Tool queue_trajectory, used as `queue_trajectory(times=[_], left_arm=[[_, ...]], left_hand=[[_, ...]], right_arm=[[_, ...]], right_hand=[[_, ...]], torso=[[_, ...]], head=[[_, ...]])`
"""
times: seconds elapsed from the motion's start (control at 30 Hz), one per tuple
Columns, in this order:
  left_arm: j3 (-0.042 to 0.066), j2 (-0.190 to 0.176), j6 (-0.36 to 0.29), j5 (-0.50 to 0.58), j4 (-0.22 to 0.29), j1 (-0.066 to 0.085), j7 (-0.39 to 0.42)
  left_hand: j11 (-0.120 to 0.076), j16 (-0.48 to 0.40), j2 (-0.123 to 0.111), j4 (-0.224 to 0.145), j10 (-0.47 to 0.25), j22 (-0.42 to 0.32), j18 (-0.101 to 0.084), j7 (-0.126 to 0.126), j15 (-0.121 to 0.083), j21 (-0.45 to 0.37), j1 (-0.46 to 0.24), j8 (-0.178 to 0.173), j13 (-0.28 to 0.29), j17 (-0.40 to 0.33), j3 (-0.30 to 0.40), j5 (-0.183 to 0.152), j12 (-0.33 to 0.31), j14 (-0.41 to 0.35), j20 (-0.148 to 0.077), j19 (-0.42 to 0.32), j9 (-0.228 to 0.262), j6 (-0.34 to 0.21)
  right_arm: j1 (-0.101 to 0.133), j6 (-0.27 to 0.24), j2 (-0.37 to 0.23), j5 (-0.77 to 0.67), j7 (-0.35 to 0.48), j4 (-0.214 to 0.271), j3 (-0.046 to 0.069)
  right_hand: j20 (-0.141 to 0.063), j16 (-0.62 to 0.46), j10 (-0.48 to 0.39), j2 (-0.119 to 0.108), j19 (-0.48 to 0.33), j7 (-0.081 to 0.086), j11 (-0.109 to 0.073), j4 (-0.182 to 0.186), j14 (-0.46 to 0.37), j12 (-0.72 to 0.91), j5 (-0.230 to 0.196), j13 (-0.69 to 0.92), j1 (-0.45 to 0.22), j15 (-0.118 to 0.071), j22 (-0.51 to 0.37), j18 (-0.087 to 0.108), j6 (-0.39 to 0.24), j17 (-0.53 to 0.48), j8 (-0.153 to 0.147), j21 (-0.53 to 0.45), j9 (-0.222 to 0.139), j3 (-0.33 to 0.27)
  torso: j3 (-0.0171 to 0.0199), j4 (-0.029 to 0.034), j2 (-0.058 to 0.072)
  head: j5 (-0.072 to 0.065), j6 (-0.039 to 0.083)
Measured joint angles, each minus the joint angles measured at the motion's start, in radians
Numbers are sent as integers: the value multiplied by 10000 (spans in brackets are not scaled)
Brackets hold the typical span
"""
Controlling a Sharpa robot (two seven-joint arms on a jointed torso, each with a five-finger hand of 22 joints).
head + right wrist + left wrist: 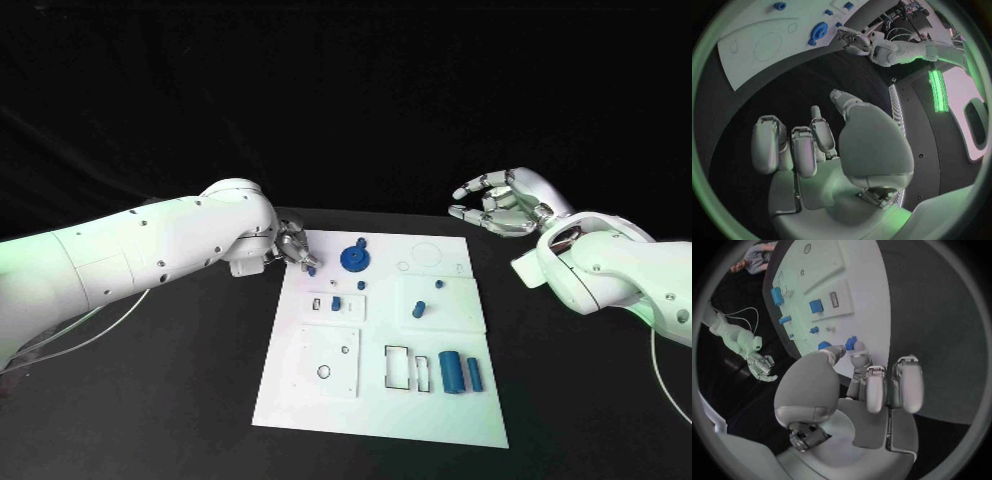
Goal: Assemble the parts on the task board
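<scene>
Nearest the camera, at the near right of the white board [378, 415], two blue rods [451, 372] are laid side by side — their long axes run near-to-far and they lie flat beside two empty rectangular slots. Further off, a blue block [415, 308] is seen in a square panel right of centre, and a blue wheel [355, 260] with a small knob lies at the far left of the board. The left hand [293, 248] is held low at the board's far-left edge, close to the wheel; a small blue piece [851, 343] is seen at its fingertips [859, 359] in the left wrist view, the fingers drawn narrowly together around it, though whether it is truly pinched or merely touched cannot be told. The right hand [500, 202] is held up beyond the board's far-right corner, well apart from every part, its fingers loosely curled with nothing in them. The likely risk is judged to lie at the left fingertips — a small piece taken at its edge could slip or tilt and miss its seat, and the wheel just beside could be nudged by the hand. A push on the board's edge might also shift the whole board.
</scene>
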Motion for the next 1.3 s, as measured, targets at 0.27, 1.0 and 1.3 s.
queue_trajectory(times=[0.27,1.0,1.3], left_arm=[[2,-17,-131,304,2,0,3],[48,-992,-710,1959,1118,-3,123],[53,-1710,-1333,1962,2227,-120,525]], left_hand=[[-86,0,-43,-501,16,20,0,-18,-80,0,1432,246,-23,0,1067,48,50,8,-39,39,62,-314],[-51,0,-395,-27,200,86,0,55,-78,0,1427,582,4,-1,1542,44,127,9,-38,37,73,-380],[-72,0,-565,-69,362,139,0,11,-78,39,1257,582,131,-1,1810,115,276,9,-37,37,558,-259]], right_arm=[[0,3,6,-17,-2,-19,0],[0,-2,-6,-18,2,-56,0],[-1,-4,-27,-9,5,-57,0]], right_hand=[[0,0,0,0,0,0,0,0,0,0,59,0,0,0,-1,-1,0,0,36,-40,1,0],[-39,0,0,0,-39,0,0,0,0,0,97,-5,0,0,6,-1,0,-2,36,-101,-7,0],[-39,0,0,0,-39,0,0,0,0,0,97,-11,0,0,5,-1,0,-2,36,-116,-7,0]], torso=[[1,7,1],[0,16,-5],[-10,22,-12]], head=[[6,-15],[32,-111],[32,-128]])
